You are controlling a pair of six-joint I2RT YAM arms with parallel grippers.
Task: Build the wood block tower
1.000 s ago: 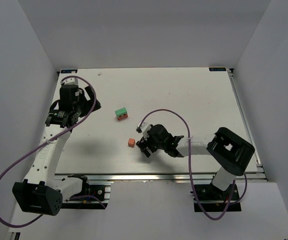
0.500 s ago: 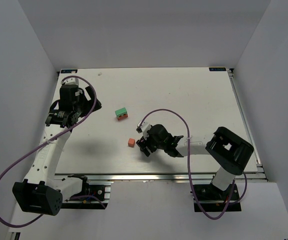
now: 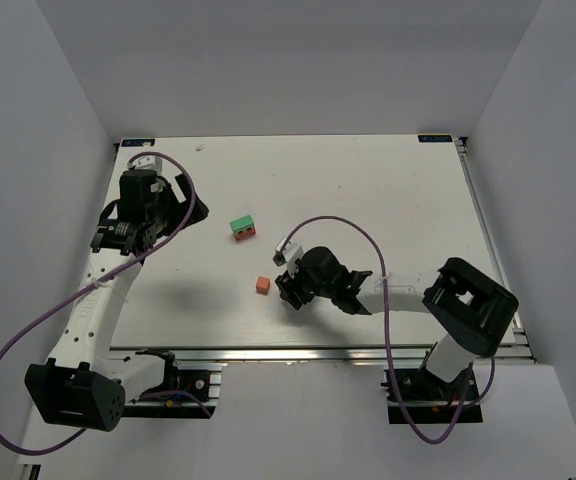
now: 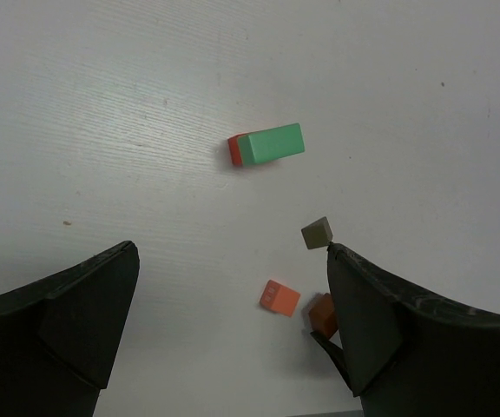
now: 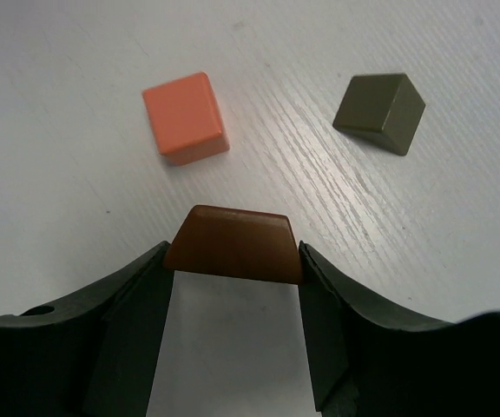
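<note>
In the right wrist view my right gripper is shut on a dark brown wood block, a finger pressed to each end, low over the table. Just beyond it lie an orange cube and an olive-brown block. From above, the right gripper sits just right of the orange cube. A mint-green slab lies on top of a red piece farther back left. The two make a small stack. My left gripper hangs open at the left, and its wrist view shows the slab and cube.
White table with a metal rail along its near edge and grey walls around. Purple cables loop from both arms. The right arm's elbow lies low across the near right.
The right gripper's jaws have closed in from wide apart onto the brown block. The right arm's elbow has shifted slightly right. The left gripper has shifted slightly right.
</note>
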